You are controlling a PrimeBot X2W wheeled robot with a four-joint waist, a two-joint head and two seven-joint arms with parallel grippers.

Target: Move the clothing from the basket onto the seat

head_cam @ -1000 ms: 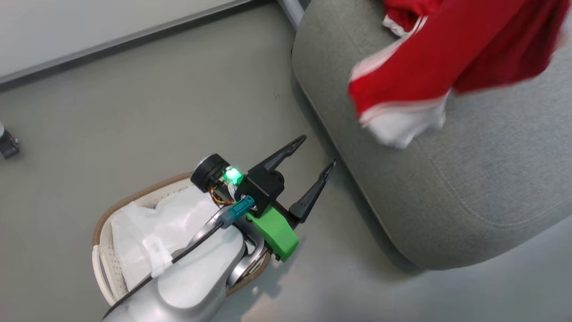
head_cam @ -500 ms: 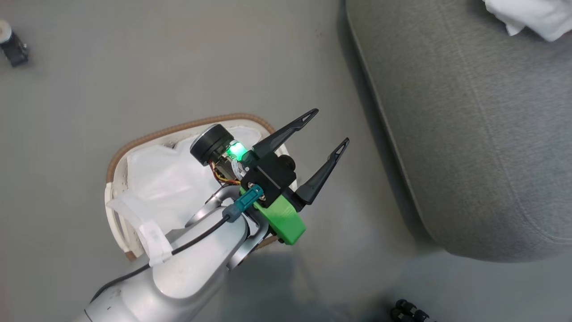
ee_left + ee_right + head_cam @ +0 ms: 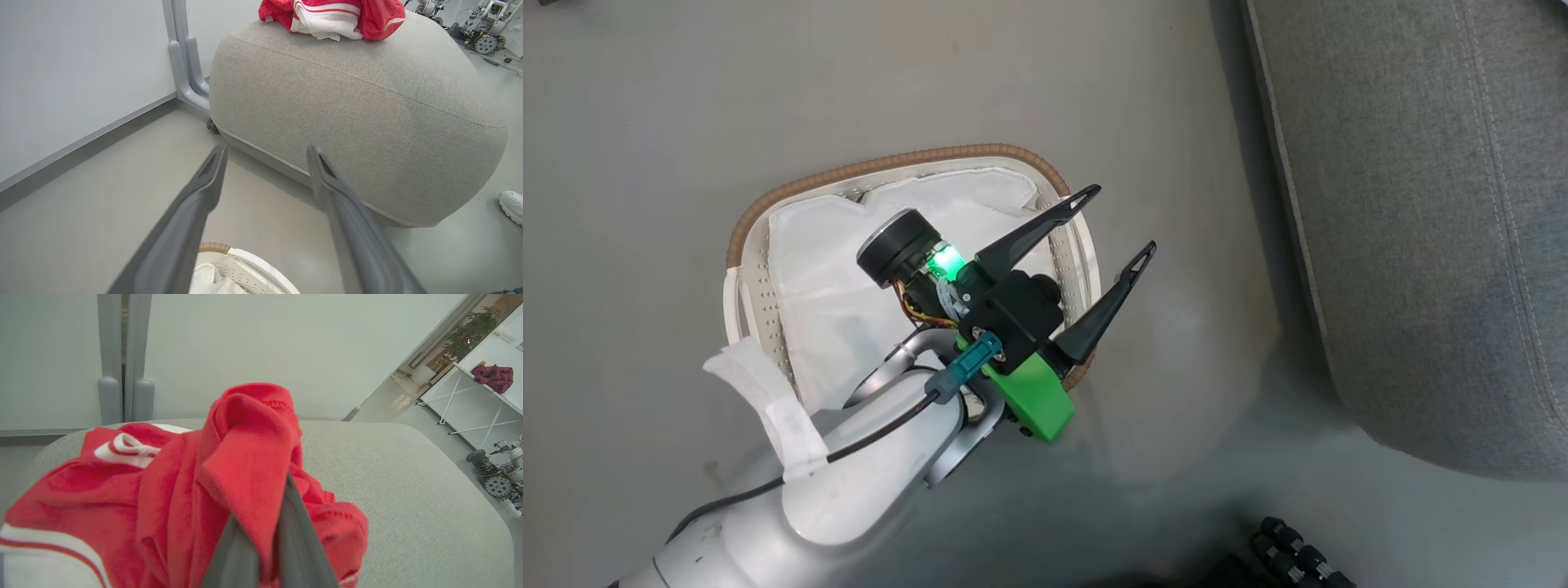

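The basket (image 3: 890, 163) stands on the floor and shows its white liner; my left arm hides part of its inside. My left gripper (image 3: 1122, 219) hangs open over the basket's right rim with nothing between its fingers. In the left wrist view the left gripper (image 3: 266, 150) points at the grey seat (image 3: 359, 114), with red and white clothing (image 3: 331, 16) heaped on top and the basket's rim (image 3: 249, 261) below. My right gripper (image 3: 269, 522) is shut on a fold of red clothing (image 3: 245, 449) above the seat (image 3: 408, 490).
The seat (image 3: 1421, 204) lies right of the basket across a strip of floor. A grey post (image 3: 184, 61) and a wall stand behind the seat. A person's white shoe (image 3: 512, 206) is at the far right. A white shelf (image 3: 470, 404) stands beyond.
The head camera has swung down and toward the basket, so the whole basket came into view and the clothing on the seat left that view. My left gripper stays open.
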